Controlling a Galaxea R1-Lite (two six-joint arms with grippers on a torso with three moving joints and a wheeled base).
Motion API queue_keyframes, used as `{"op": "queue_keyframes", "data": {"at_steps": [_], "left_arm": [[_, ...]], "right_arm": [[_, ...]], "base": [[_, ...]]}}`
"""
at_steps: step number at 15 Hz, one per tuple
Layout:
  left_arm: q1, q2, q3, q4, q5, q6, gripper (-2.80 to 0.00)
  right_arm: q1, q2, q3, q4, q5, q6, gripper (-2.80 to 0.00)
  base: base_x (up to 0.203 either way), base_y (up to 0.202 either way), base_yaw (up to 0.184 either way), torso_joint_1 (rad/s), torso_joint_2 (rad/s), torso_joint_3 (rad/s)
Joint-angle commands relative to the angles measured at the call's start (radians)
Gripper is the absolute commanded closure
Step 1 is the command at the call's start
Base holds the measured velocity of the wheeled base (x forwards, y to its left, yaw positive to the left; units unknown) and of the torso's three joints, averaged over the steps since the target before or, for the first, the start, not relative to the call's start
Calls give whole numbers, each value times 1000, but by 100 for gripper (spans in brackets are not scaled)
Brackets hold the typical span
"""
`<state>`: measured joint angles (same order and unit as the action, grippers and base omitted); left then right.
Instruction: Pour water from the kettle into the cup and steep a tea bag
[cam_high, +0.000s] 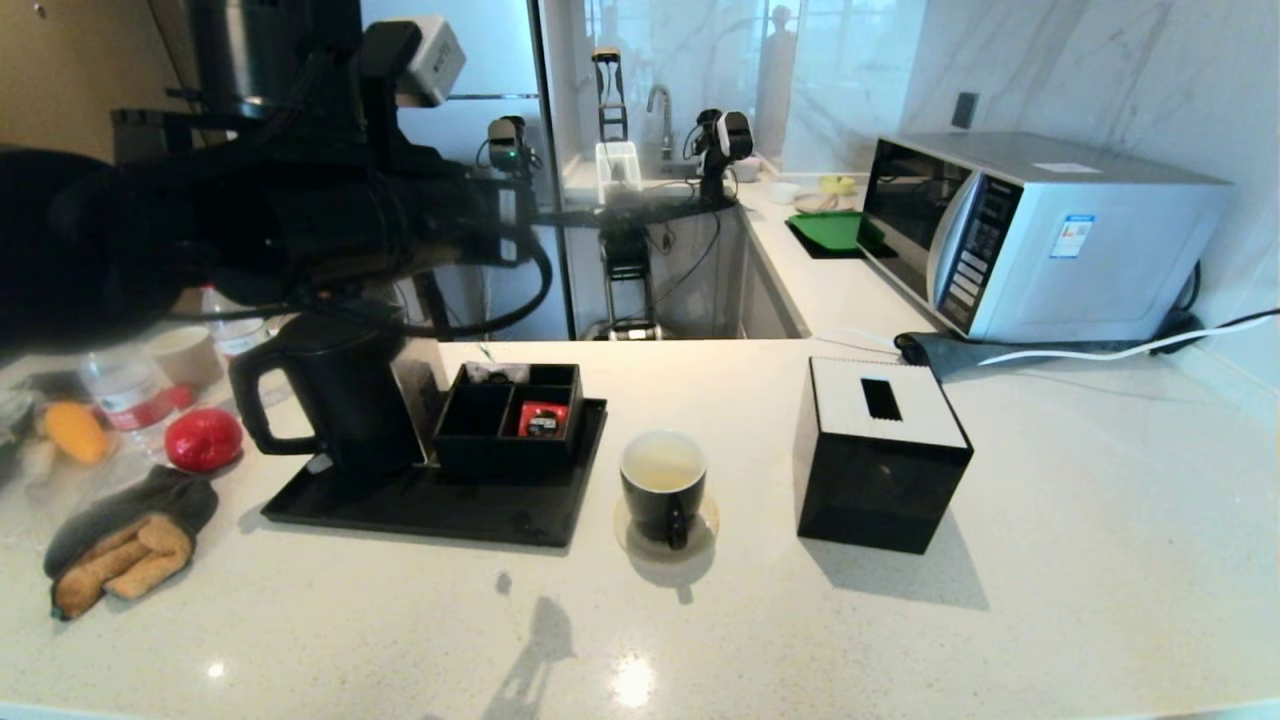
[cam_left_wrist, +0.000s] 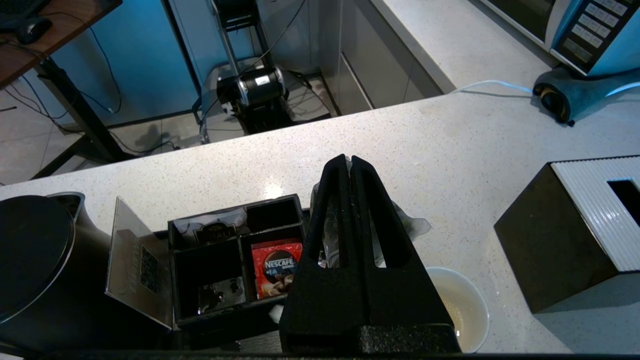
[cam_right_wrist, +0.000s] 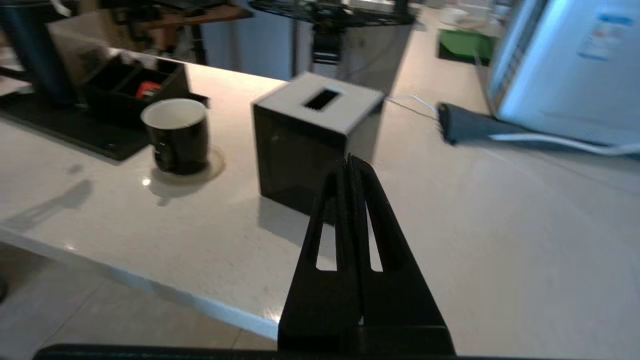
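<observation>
The black kettle stands on a black tray at the left, its lid closed. To the tray's right, the black cup sits on a saucer and holds faintly yellowish water. My left gripper hangs high over the counter between the organiser and the cup. It is shut on the pale tea bag, which sticks out on both sides of the fingers. My right gripper is shut and empty near the counter's front edge, with the tissue box beyond it.
A black organiser box on the tray holds a red coffee packet. A black tissue box stands right of the cup, with a microwave behind it. A glove, fruit and bottles lie at the far left.
</observation>
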<state>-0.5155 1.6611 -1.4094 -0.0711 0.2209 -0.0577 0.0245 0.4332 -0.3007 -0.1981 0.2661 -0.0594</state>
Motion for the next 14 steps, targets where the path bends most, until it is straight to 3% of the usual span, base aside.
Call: {"op": "queue_keyframes", "data": {"at_steps": [1, 3, 5, 10, 14], "left_arm": [[-14, 2, 3, -2, 2, -1, 0], [-35, 2, 3, -1, 2, -1, 0], [-54, 3, 3, -1, 2, -1, 0], [-74, 9, 2, -1, 3, 1, 0], [-86, 8, 2, -1, 6, 2, 0]], "right_arm": [[5, 265, -51, -101, 103, -12, 0], [7, 395, -69, -204, 218, -23, 0], [41, 523, -93, -291, 283, -28, 0], [302, 858, -190, -502, 307, -29, 0], [451, 1135, -339, -667, 310, -10, 0]], "base": [[0, 0, 0, 0, 0, 0], [0, 0, 0, 0, 0, 0], [0, 0, 0, 0, 0, 0], [0, 0, 0, 0, 0, 0], [0, 0, 0, 0, 0, 0]]}}
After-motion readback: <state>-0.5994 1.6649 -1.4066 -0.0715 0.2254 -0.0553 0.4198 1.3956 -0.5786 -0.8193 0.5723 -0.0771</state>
